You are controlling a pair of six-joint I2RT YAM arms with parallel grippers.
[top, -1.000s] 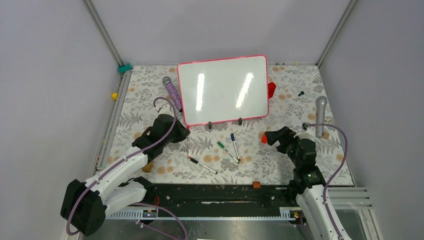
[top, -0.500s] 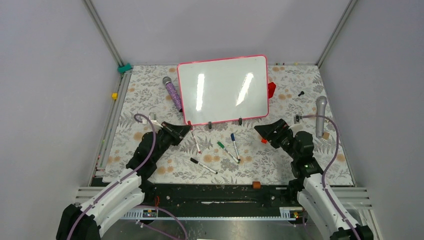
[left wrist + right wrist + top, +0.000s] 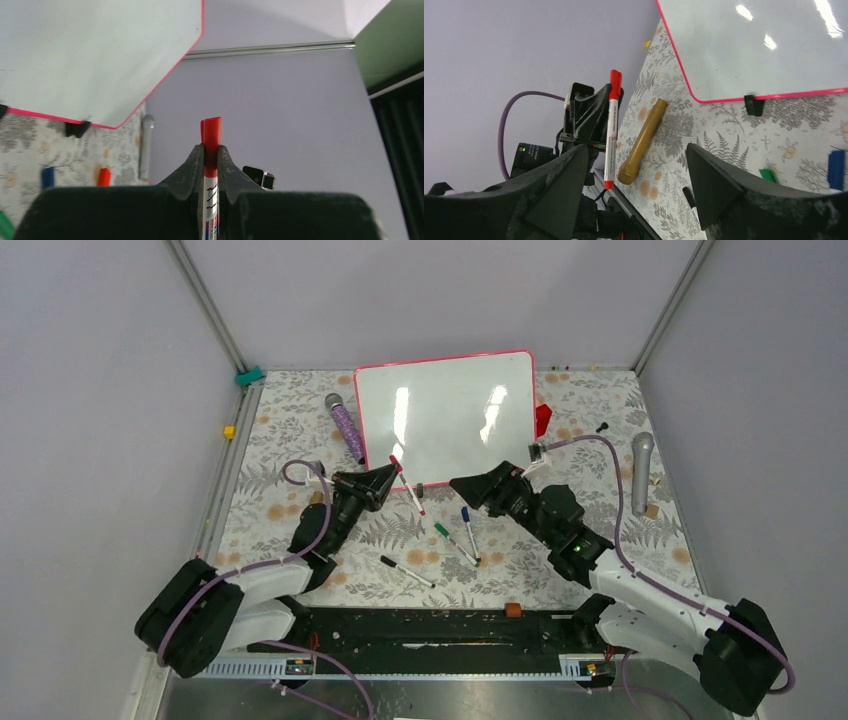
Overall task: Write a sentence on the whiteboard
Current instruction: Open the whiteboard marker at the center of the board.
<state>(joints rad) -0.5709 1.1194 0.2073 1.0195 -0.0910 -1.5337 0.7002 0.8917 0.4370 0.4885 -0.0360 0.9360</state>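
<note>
The whiteboard (image 3: 445, 415) lies on the floral mat, pink-framed, with two black clips on its near edge. Its face is blank; no sentence shows on it. My left gripper (image 3: 385, 480) is shut on a red-capped marker (image 3: 407, 486) just off the board's near left corner. In the left wrist view the marker (image 3: 210, 131) sticks out between the shut fingers (image 3: 196, 162). My right gripper (image 3: 466, 485) is open and empty, a short way right of the marker. The right wrist view shows the marker (image 3: 611, 131) beyond its spread fingers (image 3: 559, 185).
Green (image 3: 455, 543), blue (image 3: 469, 531) and black (image 3: 407, 571) markers lie on the mat in front of the board. A purple microphone (image 3: 345, 425) lies left of the board, a grey one (image 3: 640, 472) at the right, and a gold cylinder (image 3: 642, 141) beside the left arm.
My left gripper has lifted the red marker off the mat and moved right, toward the board. My right arm has swung left, to the board's near edge, facing the marker.
</note>
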